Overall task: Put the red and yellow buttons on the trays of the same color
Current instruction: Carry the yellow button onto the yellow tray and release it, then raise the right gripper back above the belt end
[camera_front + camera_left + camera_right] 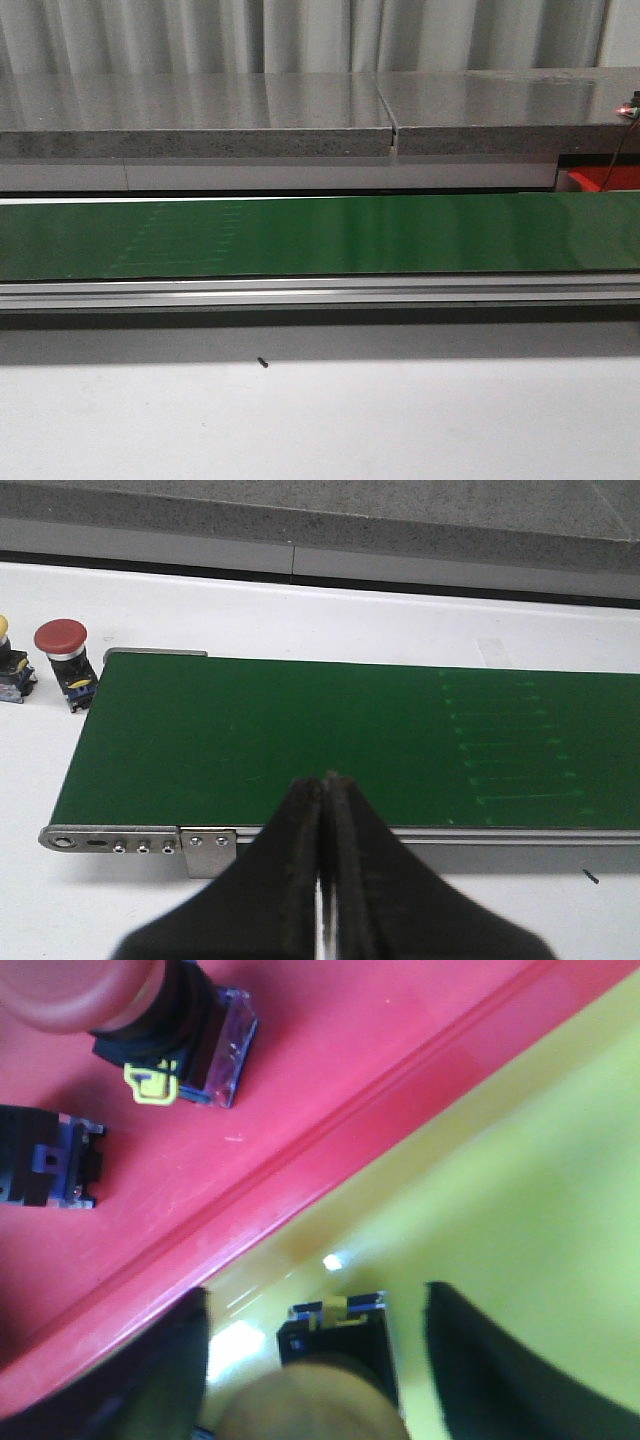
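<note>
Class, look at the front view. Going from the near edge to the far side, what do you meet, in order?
White table → small dark speck → aluminium rail → green conveyor belt → grey stone shelf → curtain.

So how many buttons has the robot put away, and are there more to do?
Done: two buttons lie on the red tray, one red-capped and one whose cap is out of view. In hand: a yellow button sits on the yellow tray between the open right pincer. Left: a red button and another wait beside the belt.
</note>
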You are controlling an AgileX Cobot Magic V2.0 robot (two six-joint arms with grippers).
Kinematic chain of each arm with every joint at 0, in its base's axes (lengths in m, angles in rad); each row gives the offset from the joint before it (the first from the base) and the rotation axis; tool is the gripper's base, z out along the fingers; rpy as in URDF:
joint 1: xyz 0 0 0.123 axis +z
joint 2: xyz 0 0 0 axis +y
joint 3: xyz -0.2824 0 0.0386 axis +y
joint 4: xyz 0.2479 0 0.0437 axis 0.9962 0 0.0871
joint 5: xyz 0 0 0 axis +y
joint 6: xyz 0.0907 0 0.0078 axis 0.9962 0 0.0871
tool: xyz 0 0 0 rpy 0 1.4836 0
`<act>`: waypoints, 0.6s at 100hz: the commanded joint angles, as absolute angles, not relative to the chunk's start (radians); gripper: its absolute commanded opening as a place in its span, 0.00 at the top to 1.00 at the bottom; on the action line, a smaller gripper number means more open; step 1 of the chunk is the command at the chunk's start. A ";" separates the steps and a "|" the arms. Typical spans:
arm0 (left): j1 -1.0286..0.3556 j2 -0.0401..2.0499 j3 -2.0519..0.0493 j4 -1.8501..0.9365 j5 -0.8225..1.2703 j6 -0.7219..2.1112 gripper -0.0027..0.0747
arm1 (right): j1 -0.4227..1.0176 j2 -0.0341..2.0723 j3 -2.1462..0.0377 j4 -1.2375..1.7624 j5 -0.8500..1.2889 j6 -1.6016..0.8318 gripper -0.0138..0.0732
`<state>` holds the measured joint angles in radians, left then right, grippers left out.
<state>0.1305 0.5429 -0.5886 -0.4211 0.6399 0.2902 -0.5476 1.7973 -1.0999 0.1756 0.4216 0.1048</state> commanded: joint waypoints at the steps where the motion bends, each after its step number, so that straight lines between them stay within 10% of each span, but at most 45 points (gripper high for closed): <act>1: 0.122 0.546 -0.615 -0.448 0.580 0.290 0.99 | -0.545 1.750 -1.125 0.169 0.377 0.105 0.14; 44: 0.122 0.546 -0.615 -0.448 0.580 0.290 0.99 | -0.541 1.570 -1.125 0.137 0.472 0.068 0.12; 60: 0.122 0.546 -0.615 -0.448 0.580 0.290 0.99 | -0.496 1.454 -1.125 0.138 0.531 -0.036 0.39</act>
<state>0.1305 0.5429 -0.5886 -0.4211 0.6399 0.2902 -0.5197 1.5532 -1.0999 0.1412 0.5346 0.0254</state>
